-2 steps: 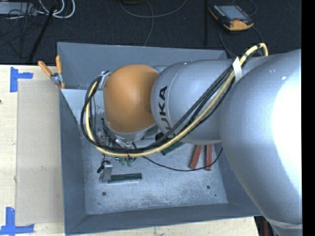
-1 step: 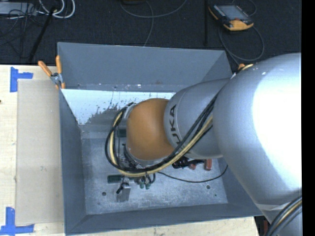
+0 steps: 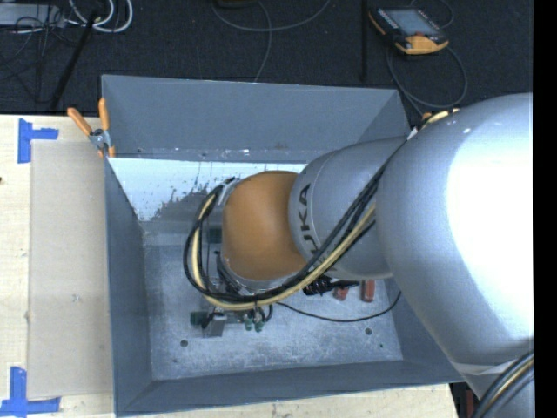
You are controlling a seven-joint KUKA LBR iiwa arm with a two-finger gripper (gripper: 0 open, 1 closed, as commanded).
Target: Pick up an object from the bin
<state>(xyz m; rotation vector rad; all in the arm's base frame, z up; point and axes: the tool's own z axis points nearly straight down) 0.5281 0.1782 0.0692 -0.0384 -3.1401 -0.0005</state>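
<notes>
With my claw (image 3: pixel 231 320) low beneath my orange wrist cover (image 3: pixel 257 229), clenched or released I cannot tell, I should close when squarely over a small reddish-brown piece (image 3: pixel 341 292) right of that cover in the grey metal bin (image 3: pixel 261 360).

Silver-grey arm (image 3: pixel 461 225), orange domed wrist cover (image 3: pixel 257 229), looped black and yellow cables (image 3: pixel 200 255), dark claw (image 3: pixel 209 320)

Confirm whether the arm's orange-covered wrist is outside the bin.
No: the orange wrist cover hangs over the floor of the grey bin, between its walls.
</notes>
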